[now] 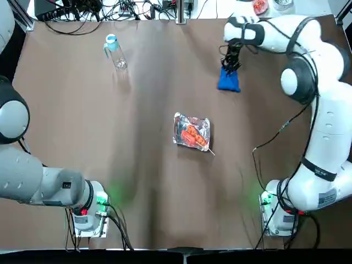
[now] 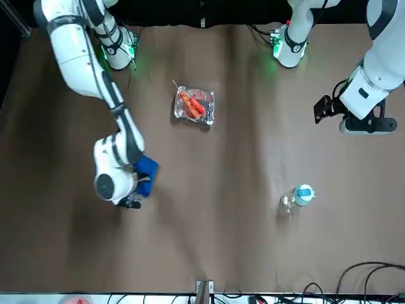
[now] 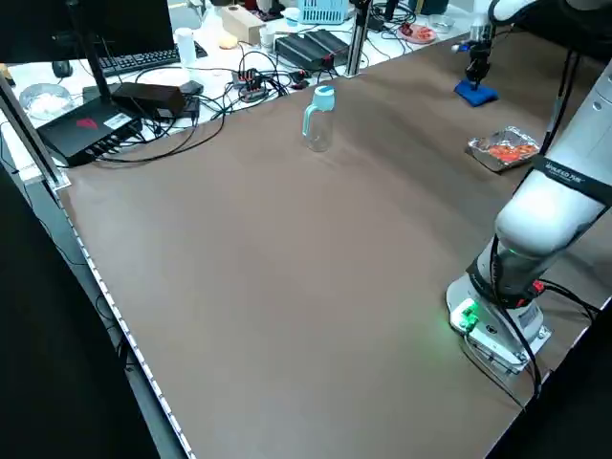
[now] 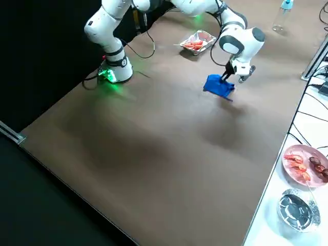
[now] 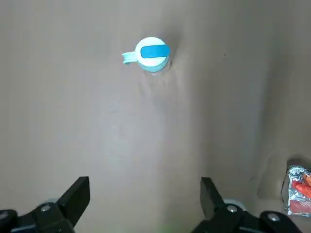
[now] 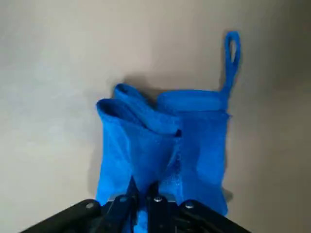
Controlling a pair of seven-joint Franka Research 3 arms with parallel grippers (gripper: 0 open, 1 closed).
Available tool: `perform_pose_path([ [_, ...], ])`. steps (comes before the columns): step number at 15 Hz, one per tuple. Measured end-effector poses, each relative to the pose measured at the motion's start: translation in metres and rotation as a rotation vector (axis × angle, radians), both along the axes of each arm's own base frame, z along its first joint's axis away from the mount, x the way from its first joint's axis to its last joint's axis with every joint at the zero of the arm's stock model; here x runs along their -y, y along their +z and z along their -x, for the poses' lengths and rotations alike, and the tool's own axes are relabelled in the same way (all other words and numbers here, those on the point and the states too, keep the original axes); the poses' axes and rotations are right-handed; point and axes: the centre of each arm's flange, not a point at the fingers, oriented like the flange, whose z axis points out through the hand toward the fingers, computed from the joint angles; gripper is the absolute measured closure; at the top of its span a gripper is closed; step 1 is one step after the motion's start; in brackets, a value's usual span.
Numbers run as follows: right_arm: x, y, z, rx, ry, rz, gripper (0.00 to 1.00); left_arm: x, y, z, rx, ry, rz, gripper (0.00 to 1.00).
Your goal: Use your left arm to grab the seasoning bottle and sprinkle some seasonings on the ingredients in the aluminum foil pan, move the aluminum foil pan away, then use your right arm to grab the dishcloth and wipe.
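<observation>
Gripping blue dishcloth (image 6: 199, 145) with right gripper (image 6: 143, 184), hanging open and unloaded with left gripper (image 5: 145, 187)

Going outward from robot's side of brown table (image 1: 148, 209). At near edge, see green-lit bases of left arm (image 1: 47, 179) and right arm (image 1: 330, 126), well apart. Hovering over table's left side: left gripper, fingers spread wide, holding nothing.

Farther in, between arms: find aluminum foil pan (image 1: 183, 124), shiny, wrinkled at rim, sitting on tabletop. Count as inside it: orange-red food pieces (image 1: 190, 135). Note also thin wooden stick (image 1: 210, 150), poking past rim toward right and near side.

Beyond pan and to its right: right gripper, pointing down, clenched on bunched dishcloth. Log fabric loop (image 6: 232, 58) on cloth. Cannot tell if touching tabletop.

Farther left, near far edge: see clear plastic seasoning bottle (image 3: 318, 127), upright, topped with light-blue cap (image 1: 111, 38), well apart from both grippers.

Past far edge, on white surface: see tangled black cables (image 3: 225, 96), black keyboard (image 3: 143, 59), pink plate of shrimp and darker food (image 4: 302, 179), and, just beside plate, round silver foil bowl (image 4: 299, 211).
</observation>
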Motion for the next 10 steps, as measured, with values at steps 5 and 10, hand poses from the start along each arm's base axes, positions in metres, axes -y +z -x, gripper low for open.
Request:
perform_pose_path([
  [5,0.108,0.021,-0.02,0.019,0.091,-0.026,0.9,-0.001,-0.003,-0.001,0.004,0.001,0.001,0.0],
  [10,0.189,0.018,-0.021,0.005,0.171,-0.017,0.9,-0.001,-0.006,-0.002,0.009,0.001,0.001,0.0],
])
